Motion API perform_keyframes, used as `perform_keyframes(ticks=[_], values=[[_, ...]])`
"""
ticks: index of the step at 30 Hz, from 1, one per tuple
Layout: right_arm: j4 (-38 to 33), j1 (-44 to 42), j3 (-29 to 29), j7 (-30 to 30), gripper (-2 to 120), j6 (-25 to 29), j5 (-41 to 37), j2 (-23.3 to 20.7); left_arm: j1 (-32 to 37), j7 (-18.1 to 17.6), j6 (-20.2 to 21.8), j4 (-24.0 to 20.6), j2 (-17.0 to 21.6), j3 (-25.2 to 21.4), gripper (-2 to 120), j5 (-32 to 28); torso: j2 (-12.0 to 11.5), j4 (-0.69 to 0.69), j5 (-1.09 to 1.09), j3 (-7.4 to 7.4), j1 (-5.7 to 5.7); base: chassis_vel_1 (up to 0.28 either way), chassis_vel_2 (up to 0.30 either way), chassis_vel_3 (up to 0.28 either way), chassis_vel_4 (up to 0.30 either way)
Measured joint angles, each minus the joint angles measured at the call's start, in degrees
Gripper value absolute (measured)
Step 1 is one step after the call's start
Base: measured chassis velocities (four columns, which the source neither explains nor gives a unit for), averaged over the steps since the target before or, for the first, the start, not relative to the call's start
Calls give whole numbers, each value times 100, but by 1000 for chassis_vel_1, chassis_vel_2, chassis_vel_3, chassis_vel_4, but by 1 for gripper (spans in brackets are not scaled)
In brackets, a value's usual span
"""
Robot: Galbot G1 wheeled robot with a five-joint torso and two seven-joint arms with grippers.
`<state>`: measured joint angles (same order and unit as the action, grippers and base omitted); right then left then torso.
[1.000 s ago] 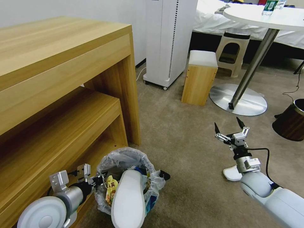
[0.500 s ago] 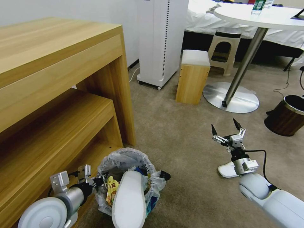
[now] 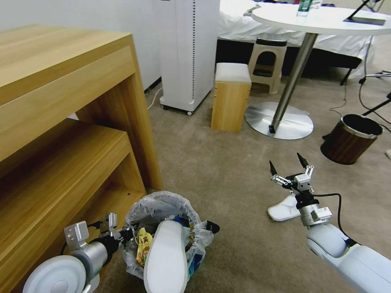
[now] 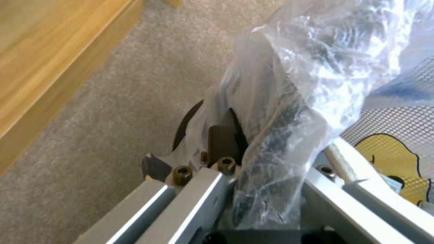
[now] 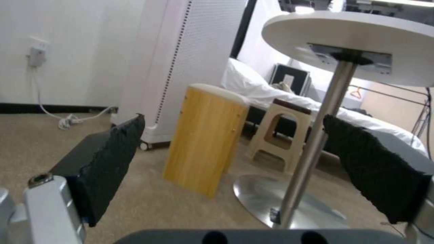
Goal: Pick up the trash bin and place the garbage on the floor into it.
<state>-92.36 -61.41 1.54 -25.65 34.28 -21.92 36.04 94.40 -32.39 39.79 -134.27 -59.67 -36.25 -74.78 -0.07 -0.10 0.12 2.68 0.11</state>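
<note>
Crinkled plastic of the trash bin (image 3: 163, 205) sits clamped in the left gripper (image 3: 129, 232); right gripper (image 3: 288, 165) jaws gape empty.

Both arms: glossy white rounded shells, silver cylindrical wrists. Right gripper (image 3: 287, 161): silver linkage, pointed black fingers faced with coarse black pads (image 5: 113, 162), black cable looping to the forearm. Left gripper (image 3: 124, 233): silver frame bars, brass-coloured screws (image 4: 183, 171).

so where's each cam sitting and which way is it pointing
Head view: on the head, looking down over the floor; both arms show, left gripper on the trash bin, right gripper open above a slipper.
Left wrist view: along its fingers clamped on the bag-lined rim.
Right wrist view: level between open pads toward a wooden stool, shared with the head view.
</note>
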Motion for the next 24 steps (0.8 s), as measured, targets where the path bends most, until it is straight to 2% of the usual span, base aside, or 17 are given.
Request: perform_keyframes(ticks=[14,24], values=[[83,31,-28,248,100,148,128,70,4,16,0,0,-19,0,0,17,0,-1,0,0,0,-45,-41,-42,-42],[237,89,-90,604,100,475,609,188,4,25,0,0,-41,11,0,19,0,0,0,0,0,-51,-56,-55,-51]])
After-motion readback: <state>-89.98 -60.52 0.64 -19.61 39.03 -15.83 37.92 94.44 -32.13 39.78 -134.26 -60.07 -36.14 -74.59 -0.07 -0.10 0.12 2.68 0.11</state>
